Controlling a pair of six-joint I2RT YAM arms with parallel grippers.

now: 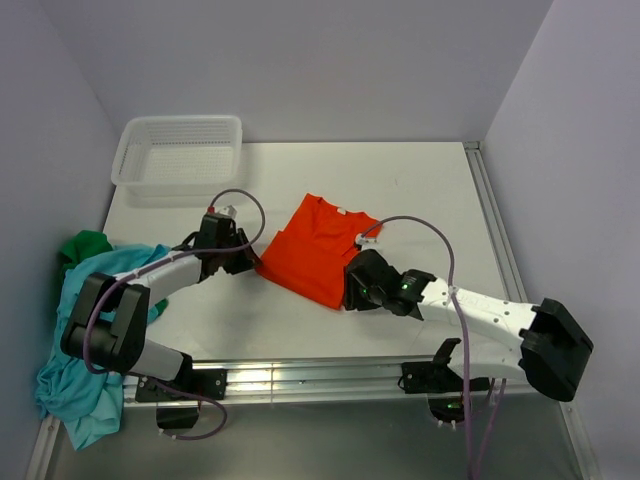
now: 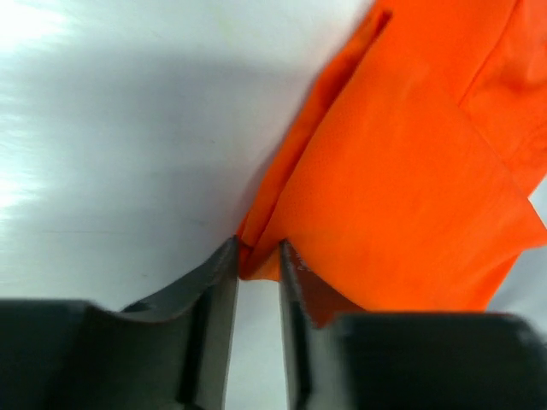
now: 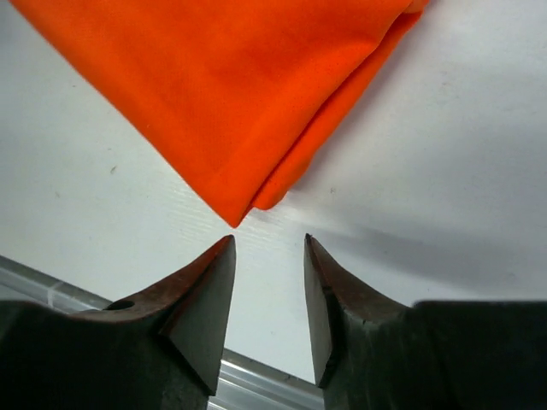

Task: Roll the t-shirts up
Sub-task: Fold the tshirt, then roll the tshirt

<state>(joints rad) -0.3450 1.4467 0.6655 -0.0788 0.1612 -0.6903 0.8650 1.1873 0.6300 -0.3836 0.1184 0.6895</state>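
A bright orange soft fabric t-shirt (image 1: 315, 245) is lying folded in the middle of the white tabletop (image 1: 420, 190), its collar pointing towards the far side. The left claw (image 2: 258, 249) is opening at the shirt's left corner, with the layered cloth lying flat by its narrowly set fingers. The right claw (image 3: 269, 243) is hovering with its fingers apart just short of the near corner, touching nothing. A teal-blue fabric t-shirt (image 1: 85, 370) is spilling over the tabletop's left edge below a dark green fabric t-shirt (image 1: 85, 245), while a white plastic mesh basket (image 1: 180, 150) is standing at the far left corner. The orange shirt is looking light, limp and several layers thick, so it is likely to sag and unfold if lifted. Gripping deep on the corners, through every layer, is appearing the safer hold.
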